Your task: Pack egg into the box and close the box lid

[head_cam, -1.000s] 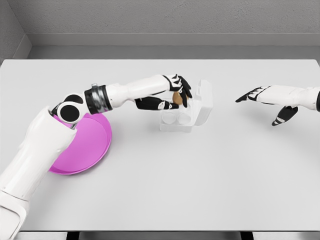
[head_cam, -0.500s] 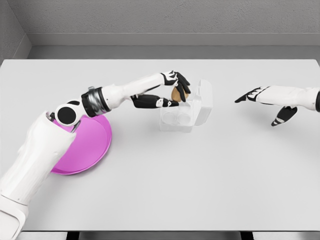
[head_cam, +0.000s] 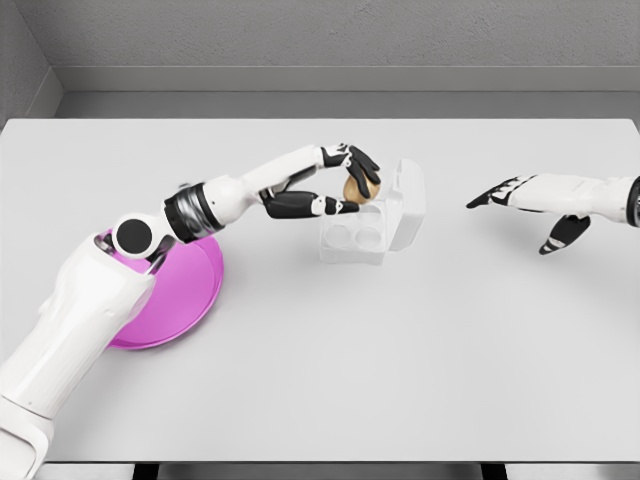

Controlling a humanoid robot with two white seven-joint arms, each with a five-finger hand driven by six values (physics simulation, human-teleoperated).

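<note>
A brown egg (head_cam: 356,190) is held in my left hand (head_cam: 352,185), whose black fingers curl around it just above the far cups of the clear egg box (head_cam: 352,240). The box sits at the table's middle with its lid (head_cam: 407,204) standing open on the right side. Two empty cups show at the front of the box. My right hand (head_cam: 520,205) hovers over the table to the right of the box, fingers spread and holding nothing.
A magenta plate (head_cam: 180,290) lies on the white table (head_cam: 400,350) to the left, partly under my left arm. A grey wall runs along the table's far edge.
My left hand has lifted slightly and drawn back a little to the left. The right hand has edged slightly left.
</note>
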